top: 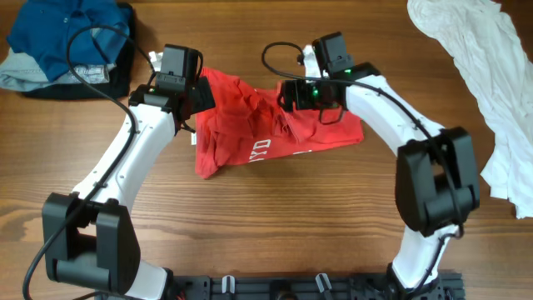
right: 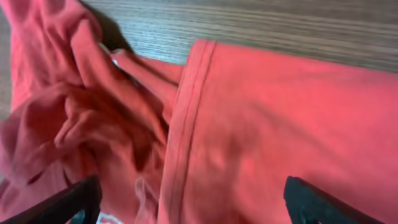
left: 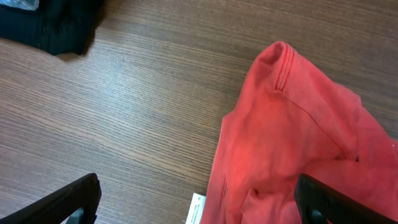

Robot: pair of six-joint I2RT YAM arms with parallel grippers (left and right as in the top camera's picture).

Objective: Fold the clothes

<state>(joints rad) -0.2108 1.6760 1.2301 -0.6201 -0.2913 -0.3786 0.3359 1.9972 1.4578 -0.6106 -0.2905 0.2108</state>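
Note:
The clothes, a red T-shirt [top: 241,125] with white lettering [top: 260,150], lie crumpled in the middle of the wooden table [top: 275,225]. My left gripper [top: 200,98] hangs over the shirt's upper left corner. In the left wrist view it [left: 202,208] stands open, straddling the shirt's edge [left: 292,130] and a small white label [left: 196,208], with nothing gripped. My right gripper [top: 287,96] is over the shirt's upper middle. In the right wrist view it [right: 196,205] is open wide above the red fabric, where a stitched hem [right: 186,124] runs between bunched folds and a flat panel.
A pile of blue, pale grey and black garments [top: 67,42] sits at the back left; its black edge [left: 56,25] shows in the left wrist view. A plain white garment [top: 483,75] sprawls along the right side. Bare wood lies in front of the shirt.

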